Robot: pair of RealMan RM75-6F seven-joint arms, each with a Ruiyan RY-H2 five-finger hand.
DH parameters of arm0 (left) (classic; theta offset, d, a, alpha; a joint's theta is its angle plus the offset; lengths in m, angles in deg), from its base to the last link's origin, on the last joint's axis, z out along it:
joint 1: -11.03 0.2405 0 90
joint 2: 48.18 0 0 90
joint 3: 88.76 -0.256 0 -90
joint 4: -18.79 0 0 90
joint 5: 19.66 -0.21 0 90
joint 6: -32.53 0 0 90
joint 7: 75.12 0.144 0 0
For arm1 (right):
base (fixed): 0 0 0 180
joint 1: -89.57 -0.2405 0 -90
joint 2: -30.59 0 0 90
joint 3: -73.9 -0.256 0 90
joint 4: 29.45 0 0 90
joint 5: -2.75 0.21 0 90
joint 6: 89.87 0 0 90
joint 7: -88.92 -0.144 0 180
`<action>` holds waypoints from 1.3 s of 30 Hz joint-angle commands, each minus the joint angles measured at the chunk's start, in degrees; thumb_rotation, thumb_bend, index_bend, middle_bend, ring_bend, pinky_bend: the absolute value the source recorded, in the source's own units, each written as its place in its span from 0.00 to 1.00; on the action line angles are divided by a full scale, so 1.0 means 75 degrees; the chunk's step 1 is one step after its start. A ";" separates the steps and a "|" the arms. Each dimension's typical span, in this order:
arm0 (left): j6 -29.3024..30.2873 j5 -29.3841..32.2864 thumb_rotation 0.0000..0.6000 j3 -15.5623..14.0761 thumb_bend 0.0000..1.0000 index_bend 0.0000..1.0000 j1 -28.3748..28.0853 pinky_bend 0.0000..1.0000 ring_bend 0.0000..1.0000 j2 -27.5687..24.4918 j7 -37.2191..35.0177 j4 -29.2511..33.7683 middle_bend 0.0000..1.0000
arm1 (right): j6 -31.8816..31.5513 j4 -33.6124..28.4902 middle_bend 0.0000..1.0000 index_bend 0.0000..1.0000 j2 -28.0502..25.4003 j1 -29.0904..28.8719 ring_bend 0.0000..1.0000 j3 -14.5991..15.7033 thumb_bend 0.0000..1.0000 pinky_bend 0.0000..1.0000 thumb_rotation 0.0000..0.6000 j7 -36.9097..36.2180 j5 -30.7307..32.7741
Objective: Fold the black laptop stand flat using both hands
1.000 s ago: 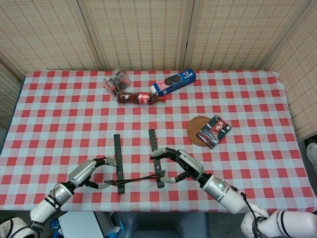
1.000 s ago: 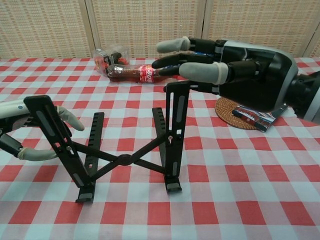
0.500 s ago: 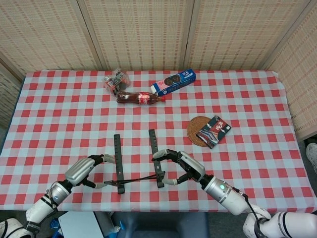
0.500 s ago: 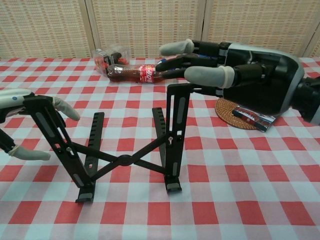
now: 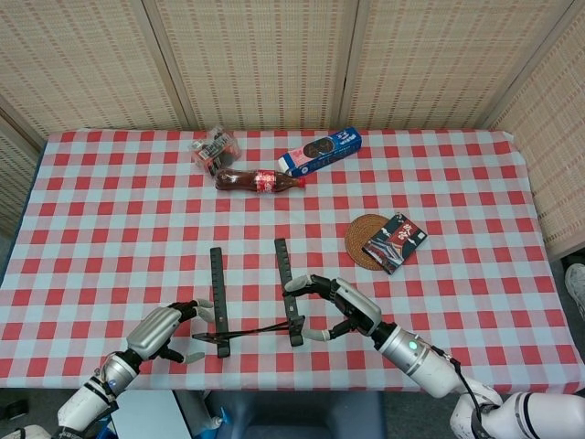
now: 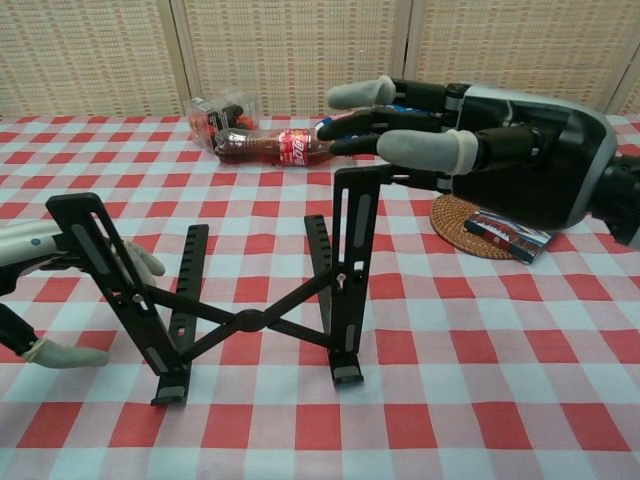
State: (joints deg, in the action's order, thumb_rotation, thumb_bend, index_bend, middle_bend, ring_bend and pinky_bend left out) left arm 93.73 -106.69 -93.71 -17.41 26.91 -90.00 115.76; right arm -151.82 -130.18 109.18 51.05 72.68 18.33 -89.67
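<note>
left hand [image 6: 40, 300]: drawn back and down toward the near bench edge over the last second; now beside the stand's left upright, fingers [image 6: 145, 262] spread wide around nothing, one tip just behind the upright, contact not confirmable. right hand [image 6: 470, 140]: almost unchanged, drifted slightly to its own side, level with the top of the right upright; fingers apart, empty, thumb tip just beside the upright's top, touch not confirmable.

stand [image 6: 250, 300]: near the front middle of the bench [image 5: 110, 210], unmoved, unfolded, both uprights raised, cross links open in an x. no grip on either side, so folding not yet begun; left hand now lower and farther from the upright's top, likely needing a fresh approach before pressing inward.

other items, all well apart from the stand:
- cola bottle [image 5: 258, 180], lying flat, far side
- clear packet [image 5: 215, 148], beside the bottle
- cookie box [image 5: 320, 151], far side
- coaster [image 5: 366, 240] with a dark packet [image 5: 395, 242] partly on it, right of the stand

no obstruction between hands and stand. coaster and packet closest to the right arm's path; probably no hindrance to folding.
</note>
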 commanded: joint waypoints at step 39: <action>-0.0011 0.0419 0.91 0.0391 0.29 0.52 0.0223 0.23 0.27 0.0941 0.1228 -0.0334 0.24 | 0.0018 0.0001 0.29 0.28 0.0018 0.0048 0.15 0.0005 0.16 0.18 1.00 0.0014 0.0061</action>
State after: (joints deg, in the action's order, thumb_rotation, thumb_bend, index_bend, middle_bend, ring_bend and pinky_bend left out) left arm 93.66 -103.55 -90.78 -15.73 33.97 -80.79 113.25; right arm -151.67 -130.18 109.32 51.41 72.72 18.43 -89.21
